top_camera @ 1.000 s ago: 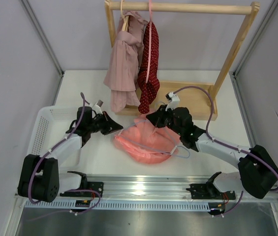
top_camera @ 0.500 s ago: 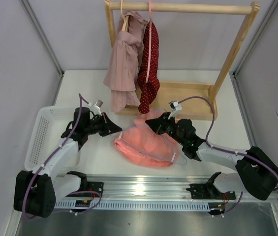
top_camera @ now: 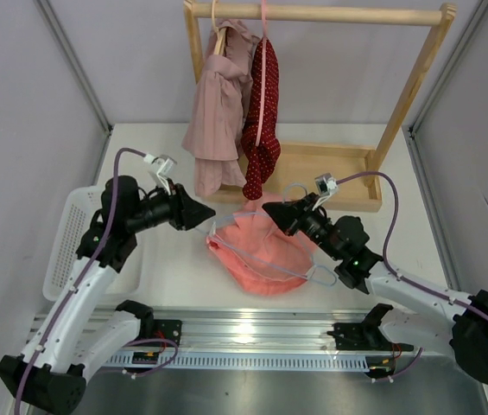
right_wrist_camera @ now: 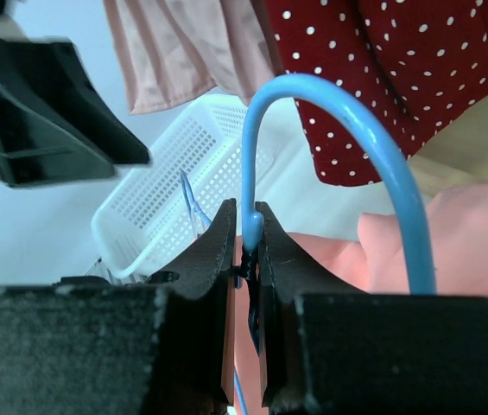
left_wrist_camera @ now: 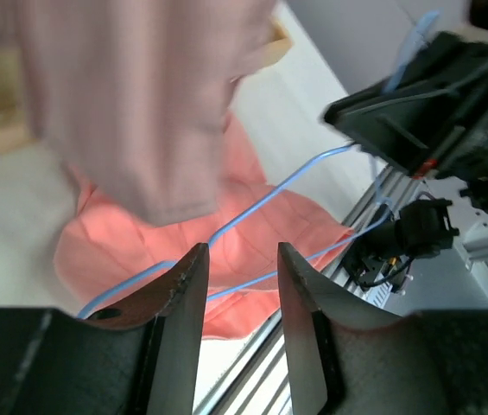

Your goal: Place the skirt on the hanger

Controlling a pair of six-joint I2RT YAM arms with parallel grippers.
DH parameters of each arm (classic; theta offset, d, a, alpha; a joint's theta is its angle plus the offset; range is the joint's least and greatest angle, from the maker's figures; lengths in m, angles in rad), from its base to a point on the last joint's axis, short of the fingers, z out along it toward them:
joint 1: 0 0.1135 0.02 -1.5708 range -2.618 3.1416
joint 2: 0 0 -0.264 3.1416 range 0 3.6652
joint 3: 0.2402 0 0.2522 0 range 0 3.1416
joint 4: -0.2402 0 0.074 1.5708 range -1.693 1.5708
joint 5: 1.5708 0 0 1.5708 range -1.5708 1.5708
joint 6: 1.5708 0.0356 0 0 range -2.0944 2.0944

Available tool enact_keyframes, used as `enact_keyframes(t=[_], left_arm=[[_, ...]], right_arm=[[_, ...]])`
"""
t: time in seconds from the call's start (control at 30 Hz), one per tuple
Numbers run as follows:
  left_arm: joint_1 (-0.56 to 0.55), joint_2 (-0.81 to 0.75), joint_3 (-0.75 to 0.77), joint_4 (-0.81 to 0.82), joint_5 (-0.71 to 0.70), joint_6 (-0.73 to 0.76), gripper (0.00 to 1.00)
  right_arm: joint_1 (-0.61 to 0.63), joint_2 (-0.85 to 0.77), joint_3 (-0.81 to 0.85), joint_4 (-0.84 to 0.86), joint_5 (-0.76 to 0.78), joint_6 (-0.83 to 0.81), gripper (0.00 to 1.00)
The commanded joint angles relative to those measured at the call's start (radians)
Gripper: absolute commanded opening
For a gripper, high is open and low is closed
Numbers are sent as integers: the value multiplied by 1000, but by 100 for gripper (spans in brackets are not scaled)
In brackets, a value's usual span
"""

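Above the worktop point(top_camera: 174, 270), between my two arms and just on the near side of the rack's base, the plain coral-pink cloth skirt point(top_camera: 265, 258) hangs from a raised hanger. The thin light-blue wire hanger point(right_wrist_camera: 308, 85) is held up in the air by my right hand. The triangular frame runs from the skirt's far-left edge to its near-right edge, and the hook rises at the far side. I cannot tell whether any of the wire passes inside the cloth.

My right hand point(right_wrist_camera: 245, 233) sits at the skirt's far-right edge. Its two fingers are closed tight on the foot of the hook, which curves up and over to the right in the wrist view.

My left hand point(left_wrist_camera: 240, 259) hangs just left of the skirt's far-left corner and points towards it. Its fingers are spread and nothing is between them. Past the gap I see the coral cloth and a stretch of blue wire.

Beyond the skirt stands the wooden clothes rack point(top_camera: 313, 13). From the left end of its rail hang a dusty mauve-pink striped garment point(top_camera: 218, 112) and, just to its right, a dark red white-dotted garment point(top_camera: 263, 121). Their hems reach down close to the skirt's far edge. A white plastic mesh basket point(top_camera: 71, 233) sits at the left edge of the worktop, under my left arm.
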Motion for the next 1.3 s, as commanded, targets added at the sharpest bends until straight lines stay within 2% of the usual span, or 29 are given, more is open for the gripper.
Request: enact_keyframes(t=[0.0, 0.13, 0.27, 0.53, 0.63, 0.83, 1.27], left_arm=[[-53, -39, 114, -7, 16, 121, 45], [-104, 17, 224, 38, 61, 160, 48], [-194, 163, 368, -63, 68, 334, 49], [-328, 406, 627, -233, 79, 539, 50], [-375, 478, 651, -286, 70, 602, 50], [-417, 519, 617, -266, 65, 609, 49], [-452, 522, 499, -197, 150, 597, 46]], right_arm=[[6, -56, 7, 34, -26, -34, 0], [4, -85, 30, -11, -43, -54, 0], [6, -110, 58, -48, -47, -64, 0], [6, -162, 152, -178, -63, -103, 0], [6, -170, 178, -201, -69, -113, 0], [3, -185, 193, -227, -64, -117, 0], [-45, -213, 231, -287, -79, -119, 0]])
